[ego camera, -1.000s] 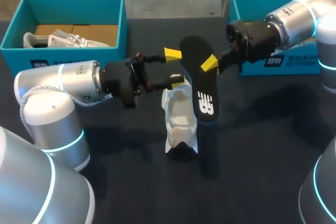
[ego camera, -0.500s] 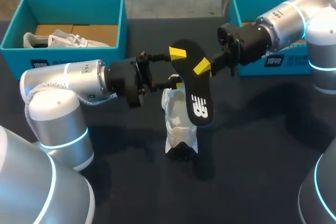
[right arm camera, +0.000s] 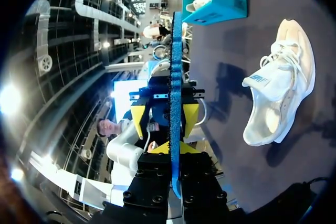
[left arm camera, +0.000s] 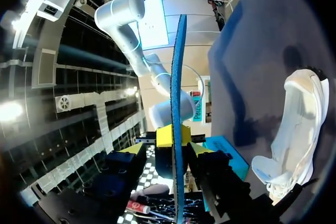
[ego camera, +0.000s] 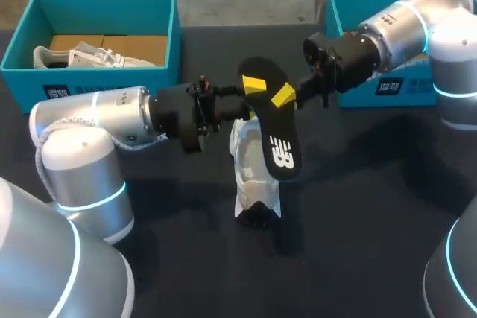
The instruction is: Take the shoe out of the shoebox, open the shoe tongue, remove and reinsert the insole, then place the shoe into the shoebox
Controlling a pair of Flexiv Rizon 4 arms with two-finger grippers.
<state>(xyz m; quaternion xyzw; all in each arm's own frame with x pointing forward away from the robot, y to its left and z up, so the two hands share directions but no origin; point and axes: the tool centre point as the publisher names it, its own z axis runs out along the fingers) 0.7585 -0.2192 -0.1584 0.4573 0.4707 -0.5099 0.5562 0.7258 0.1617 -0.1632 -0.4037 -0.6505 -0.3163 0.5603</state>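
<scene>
two claws meet on one thing: the black foam insole with a blue underside (ego camera: 274, 147), held in the air just above the white lace-up sneaker (ego camera: 252, 176). my right claw (ego camera: 283, 96), coming in from 2 o'clock, is clenched on the insole's upper end. both wrist views show the insole edge-on, pinched between that claw's yellow tips. my left claw (ego camera: 252, 98), reaching in from 9 o'clock, is released. its fingers straddle the same end with a gap on at least one side, so i judge it is there as a guide or to take over the grip, not to carry weight.

the sneaker rests on the dark counter (ego camera: 358, 206) directly beneath, lengthwise from 12 to 6 o'clock. the insole hangs tilted, its free end dipping toward the shoe's opening, which suits feeding it back in. i judge removal done and reinsertion as the step in hand.

a teal cardboard shoebox (ego camera: 160, 27) at 10 o'clock holds another pale shoe (ego camera: 82, 56). a second teal box (ego camera: 339, 5) sits at 2 o'clock behind my right arm, and i cannot see inside it.
</scene>
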